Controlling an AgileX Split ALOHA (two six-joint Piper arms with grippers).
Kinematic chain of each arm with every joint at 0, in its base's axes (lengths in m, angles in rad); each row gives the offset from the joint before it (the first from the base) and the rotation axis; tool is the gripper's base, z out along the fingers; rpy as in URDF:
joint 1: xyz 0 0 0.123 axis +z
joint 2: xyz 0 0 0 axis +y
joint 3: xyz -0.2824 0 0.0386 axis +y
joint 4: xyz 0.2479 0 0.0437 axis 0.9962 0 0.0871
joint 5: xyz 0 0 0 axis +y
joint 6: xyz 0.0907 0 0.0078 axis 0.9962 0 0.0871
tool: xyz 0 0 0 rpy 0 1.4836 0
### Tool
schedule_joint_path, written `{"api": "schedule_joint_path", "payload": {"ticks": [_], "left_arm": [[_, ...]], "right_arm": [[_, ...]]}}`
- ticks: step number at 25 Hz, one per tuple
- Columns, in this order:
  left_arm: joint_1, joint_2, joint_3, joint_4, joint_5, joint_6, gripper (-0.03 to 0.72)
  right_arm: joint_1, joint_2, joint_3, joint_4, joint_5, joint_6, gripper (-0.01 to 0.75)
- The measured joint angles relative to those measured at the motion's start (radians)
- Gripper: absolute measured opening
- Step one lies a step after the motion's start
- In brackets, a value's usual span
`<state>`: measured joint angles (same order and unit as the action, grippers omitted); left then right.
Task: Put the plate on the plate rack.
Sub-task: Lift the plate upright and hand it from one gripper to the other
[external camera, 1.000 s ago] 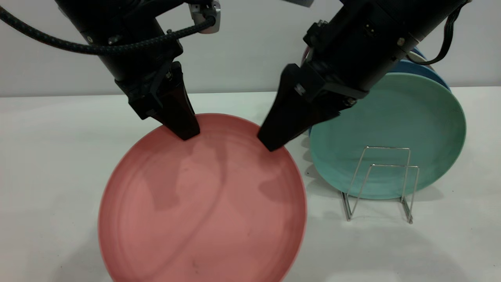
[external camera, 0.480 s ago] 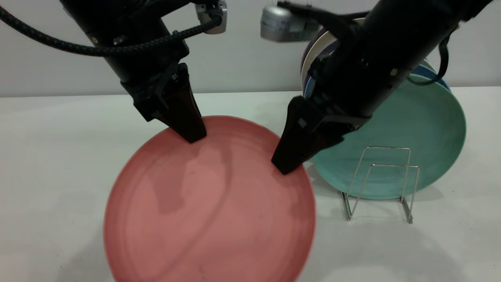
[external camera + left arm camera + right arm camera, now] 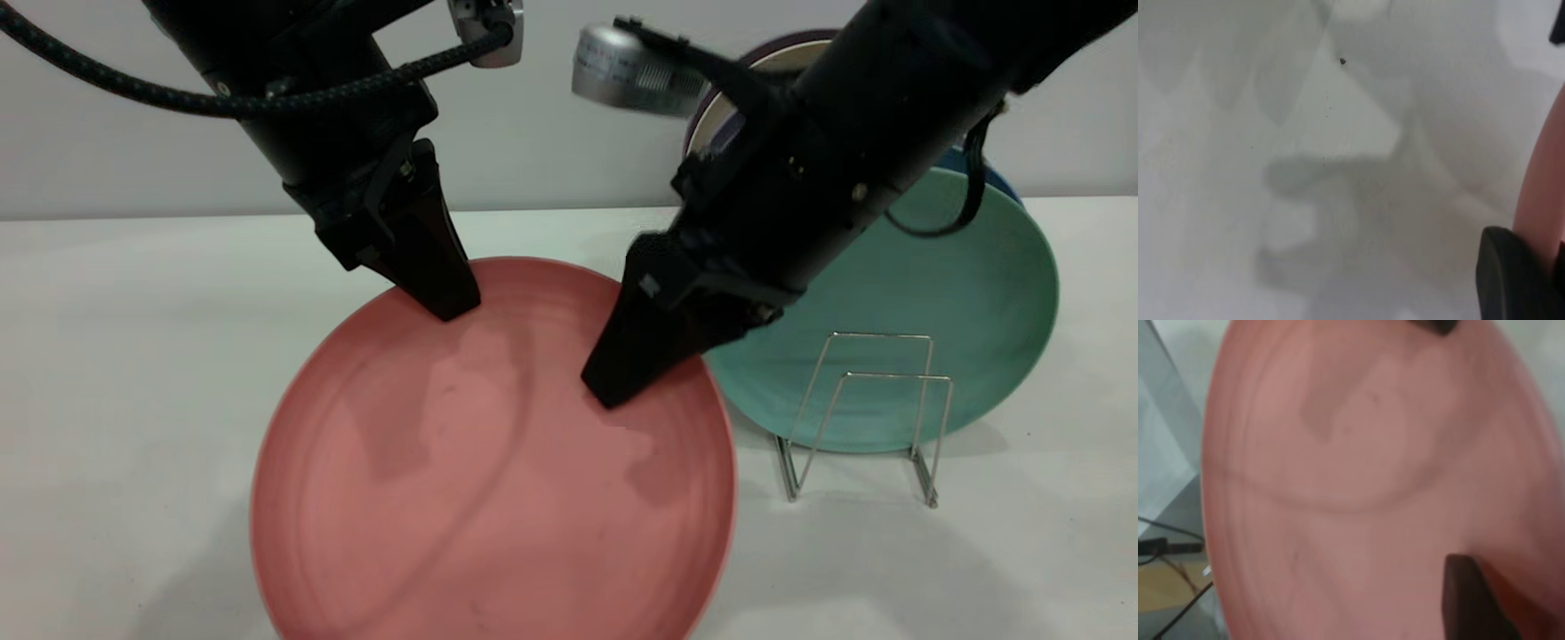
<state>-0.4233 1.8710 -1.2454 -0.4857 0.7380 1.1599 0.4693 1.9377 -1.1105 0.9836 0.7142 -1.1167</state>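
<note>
Plate (image 3: pixel 498 498): round, matte salmon-pink, low-rimmed

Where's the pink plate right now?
In the exterior view the plate is tilted up at front centre, both grippers, left and right, at its upper rim, left of the rack.

Soft overhead light casts diffuse shadows on the white table (image 3: pixel 133 356); both wrist views are blurred.

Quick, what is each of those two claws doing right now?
Left gripper: shut on the plate, at its far rim.
Right gripper: closing on the plate, at its rim nearer the plate rack.
</note>
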Motion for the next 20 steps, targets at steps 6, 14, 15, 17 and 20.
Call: {"api": "schedule_joint_path", "payload": {"ticks": [6,14,15,17,20], "left_arm": [[0.0,0.0,0.001,0.0,0.0,0.004,0.014],[0.0,0.0,0.001,0.029,0.037,-0.013,0.03],[-0.002,0.0,0.001,0.037,0.051,-0.028,0.041],[-0.007,0.0,0.001,0.063,0.09,-0.066,0.074],[-0.006,-0.001,0.001,0.126,0.175,-0.117,0.184]], "right_arm": [[0.0,0.02,0.0,0.005,0.01,0.0,0.079],[0.001,0.02,-0.001,-0.022,0.013,0.006,0.075],[0.002,0.02,-0.001,-0.029,0.016,0.012,0.075],[0.008,0.02,-0.003,-0.052,0.021,0.023,0.073],[0.009,0.02,-0.006,-0.113,0.021,0.039,0.071]]}}
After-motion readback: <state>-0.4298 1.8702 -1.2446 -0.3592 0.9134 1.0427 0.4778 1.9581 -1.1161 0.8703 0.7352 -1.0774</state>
